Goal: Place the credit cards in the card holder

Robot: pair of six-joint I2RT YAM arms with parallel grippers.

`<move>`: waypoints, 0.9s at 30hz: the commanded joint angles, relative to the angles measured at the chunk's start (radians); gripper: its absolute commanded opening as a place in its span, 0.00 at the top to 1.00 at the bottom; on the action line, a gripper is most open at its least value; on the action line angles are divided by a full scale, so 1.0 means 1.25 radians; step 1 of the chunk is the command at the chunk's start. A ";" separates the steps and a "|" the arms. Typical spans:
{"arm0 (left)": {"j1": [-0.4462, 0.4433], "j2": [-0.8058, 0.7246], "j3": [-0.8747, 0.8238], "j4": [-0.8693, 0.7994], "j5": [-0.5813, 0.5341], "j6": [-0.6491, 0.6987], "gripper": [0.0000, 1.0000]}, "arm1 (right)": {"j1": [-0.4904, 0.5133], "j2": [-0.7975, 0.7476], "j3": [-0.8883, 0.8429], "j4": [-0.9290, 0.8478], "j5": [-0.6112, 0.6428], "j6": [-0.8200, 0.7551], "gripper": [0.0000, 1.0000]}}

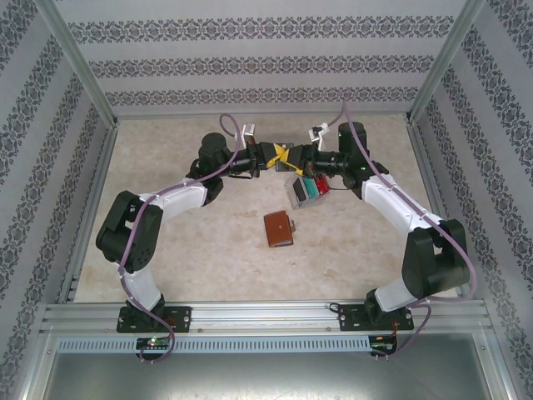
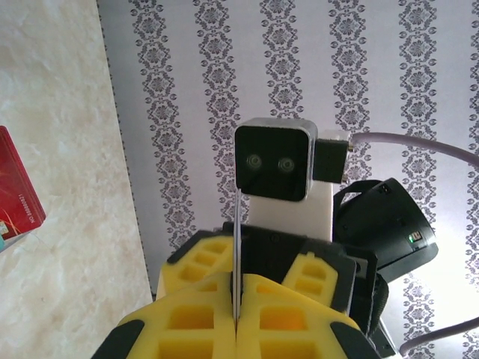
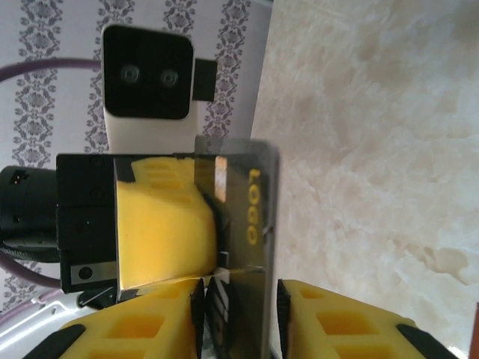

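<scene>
Left wrist: left fingers pinch credit card edge-on, face hidden; right fingers parted around it.

We are looking past our right tool, whose yellow fingers are standing parted on either side of a glossy dark grey card with gold lettering, which the left tool is pinching from the far side, above the marbled table.

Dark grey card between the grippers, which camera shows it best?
Right wrist: the dark grey card shows its glossy face and yellow lettering. Left wrist shows it edge-on, just a thin line. In the top external view it is too small to read.
</scene>
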 commanded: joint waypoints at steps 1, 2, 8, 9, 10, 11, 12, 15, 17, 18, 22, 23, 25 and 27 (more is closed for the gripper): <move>0.003 -0.008 -0.008 0.103 -0.017 -0.036 0.92 | -0.003 0.016 0.007 -0.009 0.008 -0.015 0.71; 0.003 -0.007 -0.007 0.119 -0.017 -0.048 0.92 | -0.011 0.015 -0.002 -0.008 0.024 -0.008 0.72; 0.003 0.001 -0.009 0.186 -0.006 -0.094 0.82 | -0.035 -0.001 -0.030 -0.006 0.057 0.003 0.76; 0.002 0.002 -0.010 0.192 -0.005 -0.098 0.81 | -0.036 -0.001 -0.030 -0.004 0.058 0.005 0.77; 0.003 0.003 -0.009 0.193 -0.004 -0.099 0.81 | -0.036 -0.002 -0.029 -0.004 0.056 0.006 0.77; 0.003 0.003 -0.009 0.193 -0.005 -0.100 0.80 | -0.035 -0.003 -0.028 -0.005 0.056 0.007 0.78; 0.003 0.004 -0.011 0.197 -0.005 -0.100 0.82 | -0.037 -0.004 -0.029 -0.004 0.059 0.008 0.78; 0.003 0.008 -0.010 0.208 -0.001 -0.107 0.81 | -0.039 -0.007 -0.029 -0.006 0.066 0.011 0.77; 0.003 0.008 -0.012 0.209 -0.003 -0.108 0.81 | -0.043 -0.008 -0.032 -0.006 0.075 0.016 0.76; 0.003 0.009 -0.011 0.209 -0.002 -0.109 0.80 | -0.043 -0.011 -0.035 -0.005 0.080 0.018 0.75; 0.003 0.011 -0.009 0.209 -0.002 -0.110 0.80 | -0.047 -0.012 -0.041 -0.001 0.093 0.027 0.75; 0.003 0.012 -0.009 0.209 -0.002 -0.110 0.80 | -0.047 -0.015 -0.045 -0.001 0.103 0.030 0.75; 0.003 0.012 -0.009 0.209 -0.001 -0.111 0.80 | -0.048 -0.021 -0.054 0.011 0.110 0.040 0.75; 0.003 0.012 -0.009 0.208 0.002 -0.110 0.80 | -0.049 -0.022 -0.054 0.011 0.112 0.041 0.75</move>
